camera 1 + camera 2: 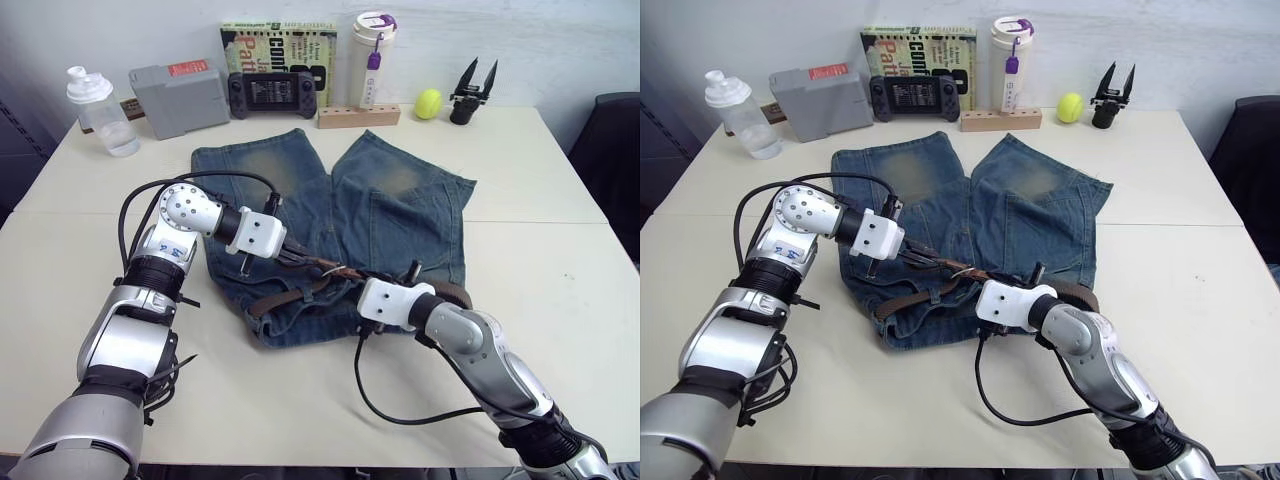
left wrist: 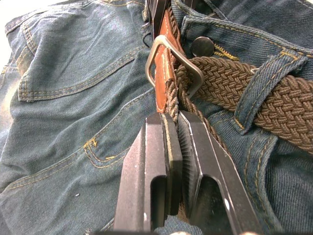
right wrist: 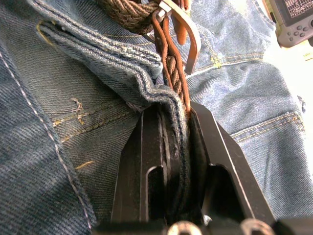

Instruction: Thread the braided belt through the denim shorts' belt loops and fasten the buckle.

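The table [image 1: 560, 300], pale and rectangular, carries the denim shorts [image 1: 400, 215] near its middle, legs pointing away from the robot and waistband toward it. Along the far edge stand a book [image 1: 280, 45], a grey box [image 1: 180, 97], a white tumbler [image 1: 372, 55], a game controller [image 1: 274, 93], a clear shaker bottle [image 1: 98, 112], a wooden block [image 1: 359, 116], a spare black gripper [image 1: 473, 92] and a tennis ball [image 1: 428, 103]. The braided belt [image 2: 249, 90] lies along the waistband and passes under one of the belt loops [image 2: 261, 83]. The left gripper [image 2: 177, 142] is closed on the woven strap just beside the buckle [image 2: 172, 63], which stands tilted over the front of the shorts beside the fly button [image 2: 202, 46]. The right gripper [image 3: 173, 147] is clamped on the belt together with a fold of waistband denim, apparently pinching both; the buckle lies just beyond its fingertips.
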You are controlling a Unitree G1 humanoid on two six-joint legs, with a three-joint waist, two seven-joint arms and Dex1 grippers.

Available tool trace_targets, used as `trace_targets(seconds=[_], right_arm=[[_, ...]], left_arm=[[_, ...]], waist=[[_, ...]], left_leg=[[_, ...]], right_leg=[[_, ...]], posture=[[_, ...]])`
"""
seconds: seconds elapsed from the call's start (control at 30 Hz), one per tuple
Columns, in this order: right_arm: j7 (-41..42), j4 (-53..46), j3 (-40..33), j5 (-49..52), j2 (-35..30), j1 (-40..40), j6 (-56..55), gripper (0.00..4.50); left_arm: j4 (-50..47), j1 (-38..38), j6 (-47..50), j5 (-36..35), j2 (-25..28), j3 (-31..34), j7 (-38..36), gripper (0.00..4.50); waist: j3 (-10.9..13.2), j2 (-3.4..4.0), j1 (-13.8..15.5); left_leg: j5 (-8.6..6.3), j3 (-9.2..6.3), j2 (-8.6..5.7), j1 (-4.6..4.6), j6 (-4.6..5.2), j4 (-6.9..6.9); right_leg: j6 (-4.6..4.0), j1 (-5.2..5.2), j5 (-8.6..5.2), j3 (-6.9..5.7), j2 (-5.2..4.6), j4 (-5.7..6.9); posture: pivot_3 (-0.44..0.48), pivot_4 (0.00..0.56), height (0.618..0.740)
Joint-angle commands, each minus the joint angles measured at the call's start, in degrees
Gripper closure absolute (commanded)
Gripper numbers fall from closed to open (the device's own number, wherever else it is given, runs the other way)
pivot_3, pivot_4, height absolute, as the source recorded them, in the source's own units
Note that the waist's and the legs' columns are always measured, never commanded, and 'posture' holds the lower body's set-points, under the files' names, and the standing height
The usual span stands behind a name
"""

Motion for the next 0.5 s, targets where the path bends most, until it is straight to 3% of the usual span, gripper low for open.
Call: trace_targets(seconds=[0.03, 0.5], right_arm=[[-1.0, -1.7, -1.3, -0.8, 0.6, -0.8, -0.3, 4.48], [-0.9, -3.4, -2.6, -0.2, 0.9, -1.0, 0.2, 4.48]], left_arm=[[-1.8, 0.0, -0.9, 0.2, -0.8, -0.9, -0.1, 4.50], [0.6, -1.5, -4.3, 3.4, 0.4, -2.0, 1.1, 4.50]], waist=[[0.0, 0.00, 0.0], [0.0, 0.00, 0.0]], left_leg=[[0.00, 0.00, 0.00, 0.00, 0.00, 0.00], [0.00, 0.02, 0.00, -0.01, 0.01, 0.14]], right_leg=[[0.00, 0.00, 0.00, 0.00, 0.00, 0.00], [0.00, 0.00, 0.00, 0.03, 0.00, 0.11]], posture=[[0.000, 0.150, 0.694], [0.000, 0.150, 0.694]])
